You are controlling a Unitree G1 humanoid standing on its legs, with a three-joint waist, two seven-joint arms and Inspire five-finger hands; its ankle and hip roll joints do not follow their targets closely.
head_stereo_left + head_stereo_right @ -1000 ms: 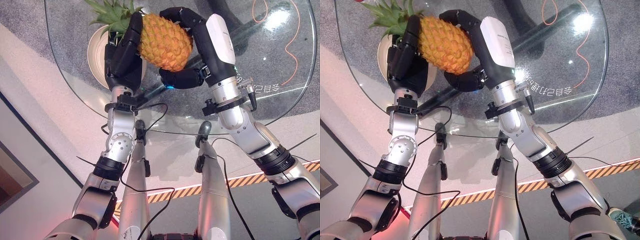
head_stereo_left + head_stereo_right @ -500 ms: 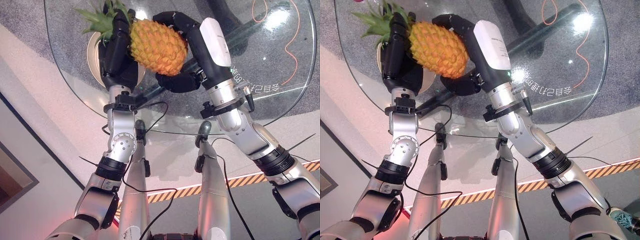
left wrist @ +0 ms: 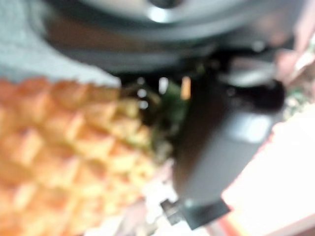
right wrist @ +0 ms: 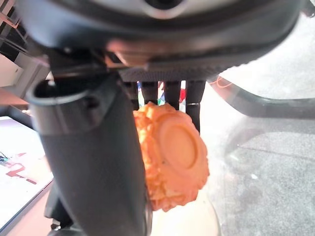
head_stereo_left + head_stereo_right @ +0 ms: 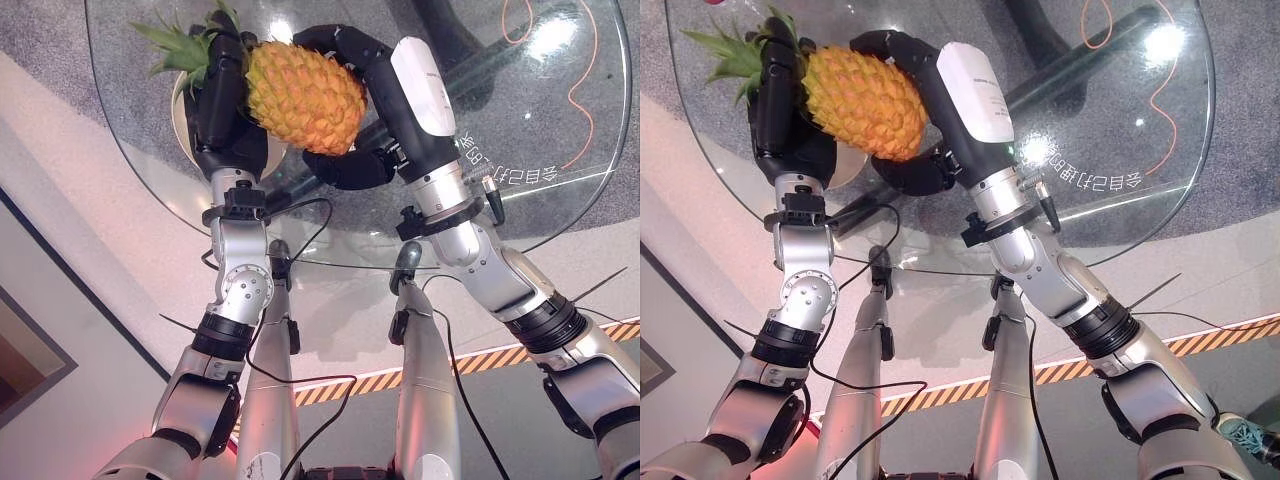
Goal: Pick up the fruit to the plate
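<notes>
An orange pineapple (image 5: 300,95) with a green crown (image 5: 180,45) hangs on its side above the round glass table (image 5: 520,215), held between my two hands. My right hand (image 5: 400,90) curls its fingers over the fruit's top, with the thumb under it; its wrist view shows the pineapple's base (image 4: 172,157) past the thumb (image 4: 98,162). My left hand (image 5: 225,110) presses nearly straight fingers against the crown end, and the pineapple's skin (image 3: 64,147) sits close in its wrist view. A white plate (image 5: 179,110) lies beneath the crown end, mostly hidden by the left hand.
An orange cord (image 5: 585,90) loops on the floor under the glass at the far right. Dark table legs (image 5: 480,60) show through the top. Yellow-black tape (image 5: 480,362) crosses the floor near me. The table's right half is bare glass.
Both hands have carried the pineapple slightly to the left and up, mostly at its crown end, which still hangs over the plate. The left hand has closed its fingers further; the right hand's grip looks the same.
</notes>
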